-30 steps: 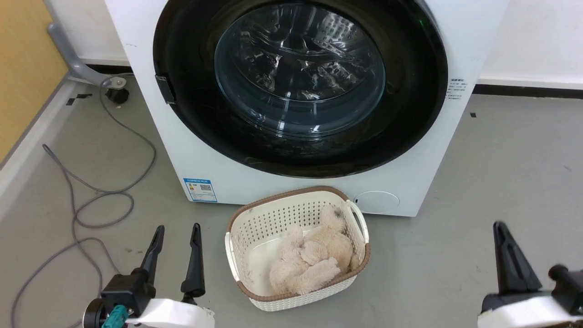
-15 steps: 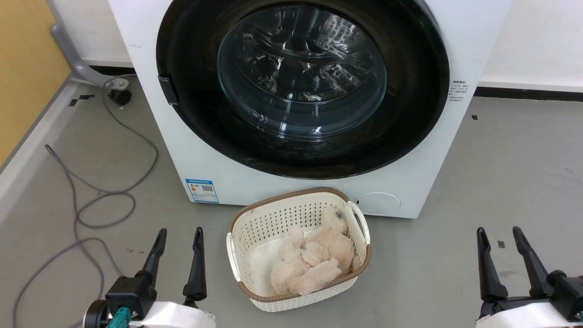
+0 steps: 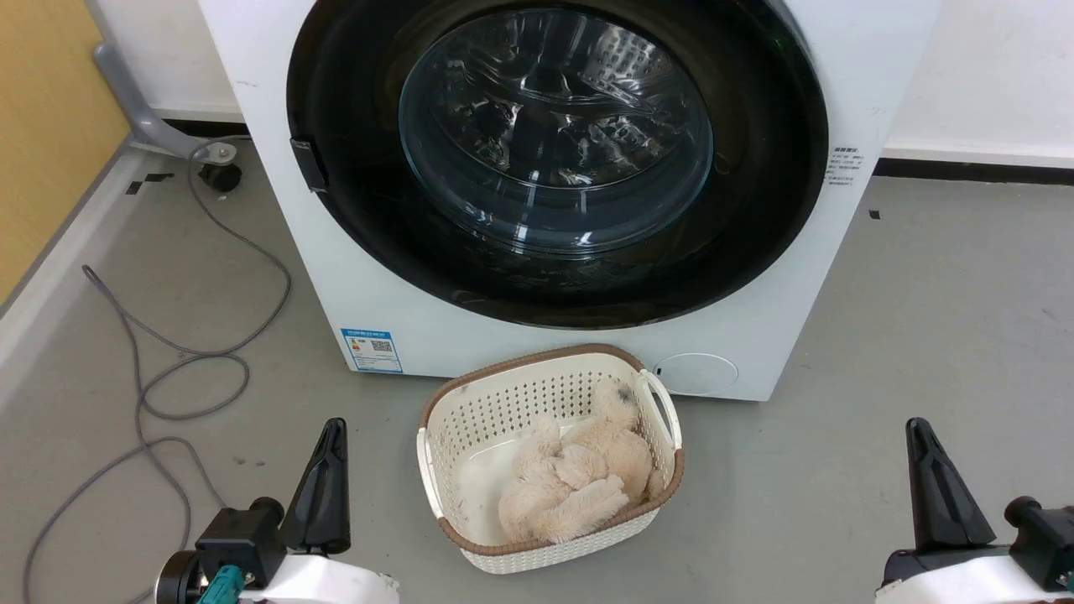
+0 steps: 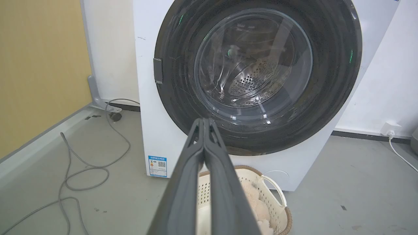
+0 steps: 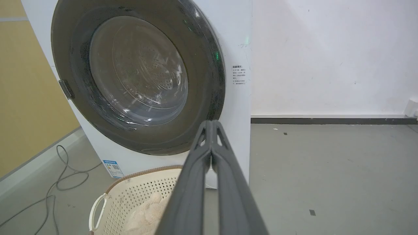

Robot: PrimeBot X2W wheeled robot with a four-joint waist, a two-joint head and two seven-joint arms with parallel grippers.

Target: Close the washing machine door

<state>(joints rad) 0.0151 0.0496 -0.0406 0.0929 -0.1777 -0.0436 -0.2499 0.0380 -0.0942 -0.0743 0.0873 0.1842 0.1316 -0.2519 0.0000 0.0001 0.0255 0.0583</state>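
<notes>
- Head view, far left: a yellow wall panel borders the grey floor, and a grey cable loops across it.
- The left gripper sits low at the left, above the floor. Its fingers are pressed together with nothing between them, and the left wrist view shows the tips meeting.
- The washing machine stands in the middle, with a blue-white sticker at the lower left of its front.
- The washing machine door covers most of that front. Its black rim lies flat against the white panel, and the steel drum shows through the glass.
- A cream basket stands on the floor just in front of the machine, holding a beige fluffy toy.
- The right gripper is at the lower right, well apart from the basket. Its fingers are together and empty, with the tips touching in the right wrist view.
</notes>
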